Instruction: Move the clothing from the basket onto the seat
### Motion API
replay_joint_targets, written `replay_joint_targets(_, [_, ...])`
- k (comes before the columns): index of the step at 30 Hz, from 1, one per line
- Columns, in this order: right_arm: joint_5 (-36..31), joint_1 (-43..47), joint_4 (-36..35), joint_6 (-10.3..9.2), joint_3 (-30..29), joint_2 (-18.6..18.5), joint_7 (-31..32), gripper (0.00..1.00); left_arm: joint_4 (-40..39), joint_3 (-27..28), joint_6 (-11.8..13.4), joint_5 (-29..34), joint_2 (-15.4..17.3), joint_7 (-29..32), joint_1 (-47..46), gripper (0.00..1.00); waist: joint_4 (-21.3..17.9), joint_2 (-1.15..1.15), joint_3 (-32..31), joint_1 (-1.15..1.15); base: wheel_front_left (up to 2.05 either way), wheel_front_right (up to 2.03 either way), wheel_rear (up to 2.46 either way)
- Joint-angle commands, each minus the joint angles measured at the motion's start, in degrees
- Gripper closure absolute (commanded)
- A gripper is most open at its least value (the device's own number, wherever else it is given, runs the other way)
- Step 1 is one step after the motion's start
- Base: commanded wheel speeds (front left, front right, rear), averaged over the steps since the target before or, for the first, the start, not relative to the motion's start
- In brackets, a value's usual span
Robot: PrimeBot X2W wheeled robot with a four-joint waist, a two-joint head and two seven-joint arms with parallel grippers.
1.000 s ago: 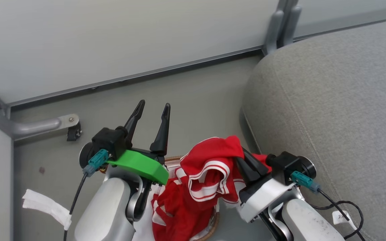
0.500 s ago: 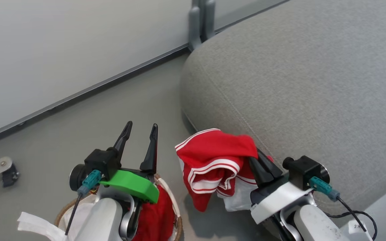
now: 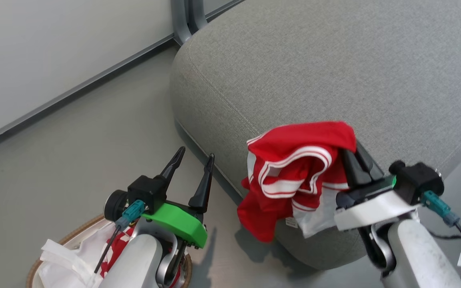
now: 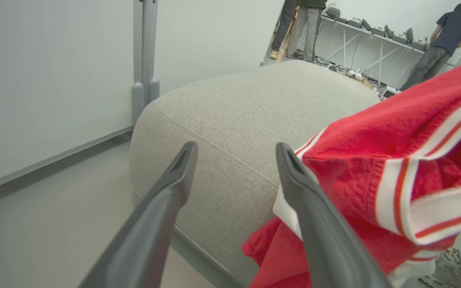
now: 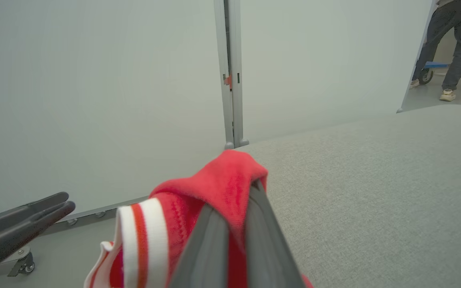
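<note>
My right tool [image 3: 352, 157], pinched shut on the clothing [image 3: 294, 176], hangs over the near edge of the seat [image 3: 314, 68], which spreads far and right.

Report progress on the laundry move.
Done: one red garment is out of the basket, but nothing lies on the sofa top yet. In hand: the right gripper, jaws shut, holds that garment hanging at the sofa's front edge. Left: set it down, then fetch the red clothing lying in the basket; the left gripper is open and empty.
</note>
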Motion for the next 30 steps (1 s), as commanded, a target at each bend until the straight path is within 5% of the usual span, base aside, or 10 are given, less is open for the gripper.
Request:
replay_joint_targets(1, [-1.1, -3.1, -0.8, -0.04, -0.4, -1.0, -0.3, 1.0, -0.2, -0.2, -0.2, -0.1, 1.1, 0.0, -1.0, 0.0, -0.5, 0.0, 2.2, 0.0, 0.0, 0.0, 0.0])
replay_joint_targets(10, [-3.7, -26.7, 2.0, -0.04, -0.6, -9.2, -0.3, 1.0, -2.9, 0.3, -0.2, 1.5, 5.3, 0.0, -2.6, 0.0, 0.1, 0.0, 10.8, 0.0, 0.0, 0.0, 0.0])
replay_joint_targets(19, [-10.3, -45.3, 12.4, -0.05, -8.1, -15.4, -0.3, 1.0, -4.2, -3.6, -0.2, 1.5, 7.0, 0.0, -7.9, 0.0, 6.2, 0.0, 19.0, 0.0, 0.0, 0.0, 0.0])
replay_joint_targets(30, [-18.8, -43.6, 32.5, -0.06, -20.5, -13.9, -0.2, 0.96, -3.7, -6.6, -0.2, 0.1, 6.5, 0.0, -10.4, 0.0, 11.2, 0.0, 21.6, 0.0, 0.0, 0.0, 0.0])
